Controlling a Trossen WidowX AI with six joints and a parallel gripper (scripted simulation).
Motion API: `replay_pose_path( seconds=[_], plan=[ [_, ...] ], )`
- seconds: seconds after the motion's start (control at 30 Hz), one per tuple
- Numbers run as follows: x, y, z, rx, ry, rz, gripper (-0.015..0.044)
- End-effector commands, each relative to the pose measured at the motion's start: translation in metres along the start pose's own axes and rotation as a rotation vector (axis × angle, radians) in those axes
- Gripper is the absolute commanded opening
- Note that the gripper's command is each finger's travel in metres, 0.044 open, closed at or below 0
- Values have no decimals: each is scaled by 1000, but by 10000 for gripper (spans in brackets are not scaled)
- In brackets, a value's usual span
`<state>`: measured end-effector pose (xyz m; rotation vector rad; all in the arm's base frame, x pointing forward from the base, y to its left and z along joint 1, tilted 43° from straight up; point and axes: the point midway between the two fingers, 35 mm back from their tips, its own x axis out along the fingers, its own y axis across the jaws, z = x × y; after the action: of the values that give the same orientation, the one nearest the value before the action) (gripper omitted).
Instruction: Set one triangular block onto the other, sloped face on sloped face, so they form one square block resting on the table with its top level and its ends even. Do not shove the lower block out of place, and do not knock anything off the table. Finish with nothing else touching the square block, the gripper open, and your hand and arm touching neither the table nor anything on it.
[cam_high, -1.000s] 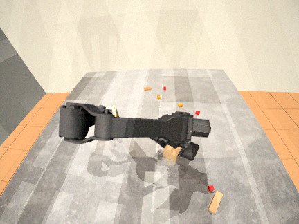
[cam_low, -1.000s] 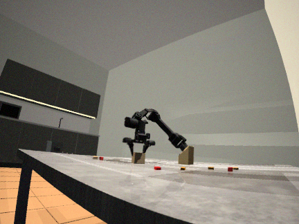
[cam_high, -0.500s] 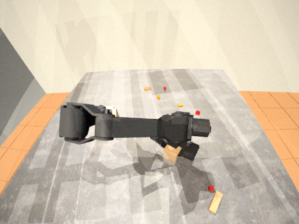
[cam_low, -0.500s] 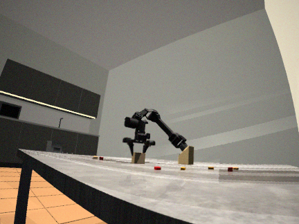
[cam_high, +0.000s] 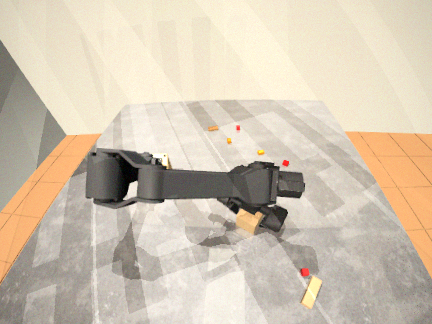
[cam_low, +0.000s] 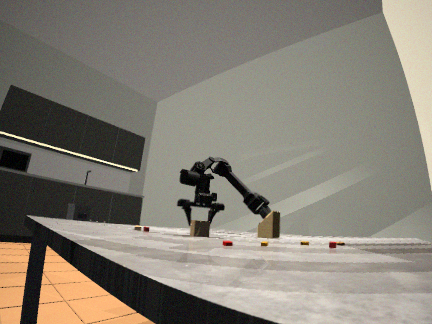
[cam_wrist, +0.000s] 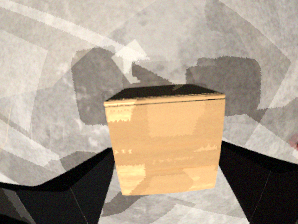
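Square block sat assembled on table under wrist; gripper spread wide, fingers straddling it, gripping its sides; thin slab lay well apart

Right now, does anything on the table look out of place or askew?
Nothing looks spilled or broken. A flat wooden strip lies at a slant beside a red cube, away from the block between the fingers.
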<state>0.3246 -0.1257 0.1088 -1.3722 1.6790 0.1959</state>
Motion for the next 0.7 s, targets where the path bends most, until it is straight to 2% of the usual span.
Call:
replay_pose_path(
  seconds=[0.0,0.23,0.3,0.47,0.53,0.67],
  plan=[
    [0,0,0,0,0,-1,440],
    [-3,0,0,0,-1,0,440],
    [-20,-2,3,1,-4,2,440],
    [-98,-1,2,-1,-5,4,440],
    [-109,0,1,-1,-3,3,440],
    [-109,0,1,-1,-3,3,440]
  ],
)
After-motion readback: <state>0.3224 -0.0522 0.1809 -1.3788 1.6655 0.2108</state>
